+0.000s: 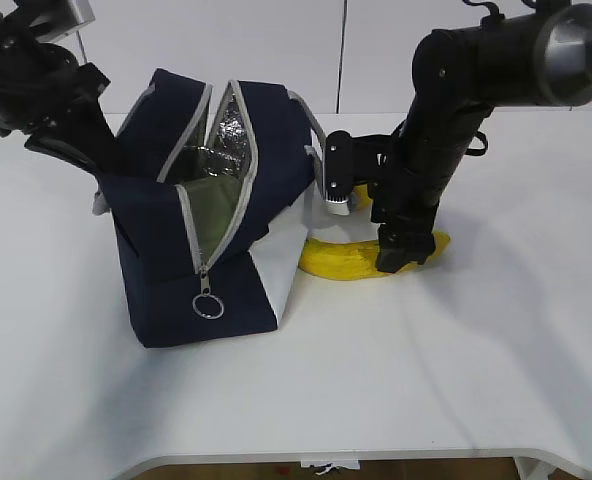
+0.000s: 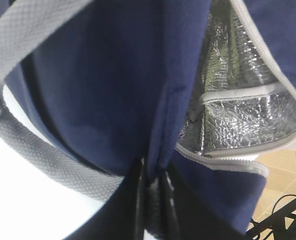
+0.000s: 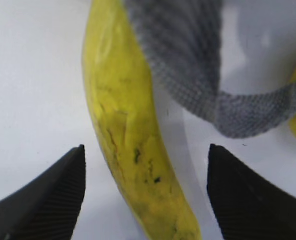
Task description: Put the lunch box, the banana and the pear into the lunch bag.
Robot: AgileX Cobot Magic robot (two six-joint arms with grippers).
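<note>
Lunch bag (image 1: 211,215) sits left of centre in the exterior view, navy with a white lower panel, zipper open, ring pull (image 1: 207,304) hanging at the front. Silver lining (image 2: 238,107) shows through the opening, plus a pale green surface inside; can't confirm from these frames that it's the lunch box.

Left gripper (image 2: 153,200) at bottom centre of the left wrist view: fingers pressed together on a fold of the bag's navy fabric. In the exterior view that arm comes in from the upper left behind the bag. Grey webbing handle (image 2: 33,150) crosses the left side of that wrist frame.

Banana (image 1: 361,257) lies flat on the white table (image 1: 456,380), just right of the bag's white panel. Right gripper (image 3: 145,195) is directly over it: 2 fingers spread wide, banana running between them, no contact visible on either side. A grey handle strap (image 3: 198,65) drapes over the table next to the banana, upper centre of the right wrist view.

Pear (image 1: 360,196): small yellow patch behind the right arm, mostly hidden.
</note>
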